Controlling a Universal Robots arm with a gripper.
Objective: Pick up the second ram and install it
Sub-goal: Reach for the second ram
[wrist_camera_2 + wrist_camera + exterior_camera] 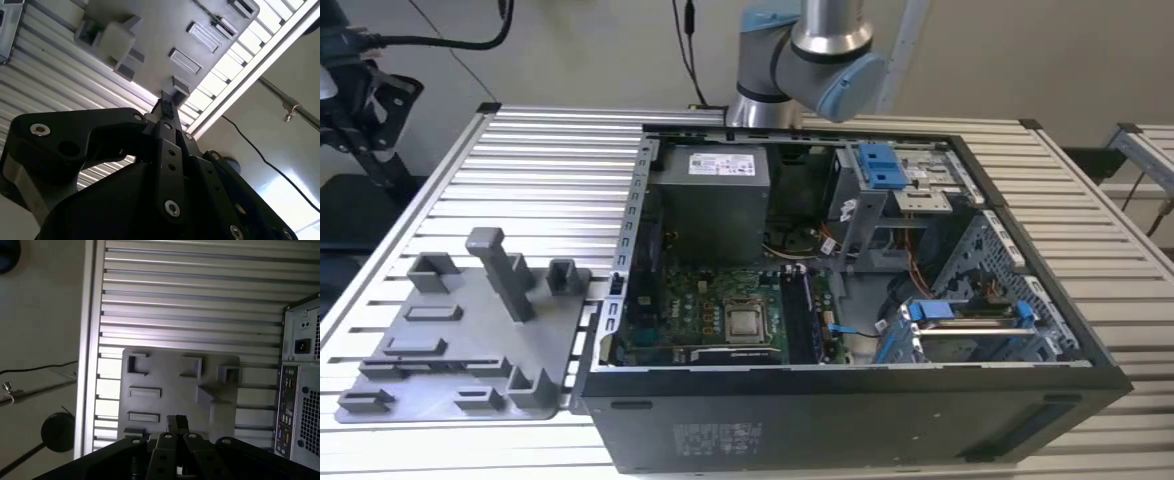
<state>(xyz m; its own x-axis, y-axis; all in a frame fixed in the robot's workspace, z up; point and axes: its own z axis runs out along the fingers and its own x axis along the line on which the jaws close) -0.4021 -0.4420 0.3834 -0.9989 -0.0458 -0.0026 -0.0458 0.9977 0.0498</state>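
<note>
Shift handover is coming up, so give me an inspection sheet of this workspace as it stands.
Surface: slatted metal table, level.
Job's things: RAM stick in the grey holder tray at the exterior view's left; open computer case beside it, motherboard exposed.
Grippers: gripper above the tray in both wrist views, apart from it.
Cables: thin floor cable beyond the table's edge; thick black cable at the exterior view's upper left.
Surroundings: robot arm behind the case; round black object on the floor.
</note>
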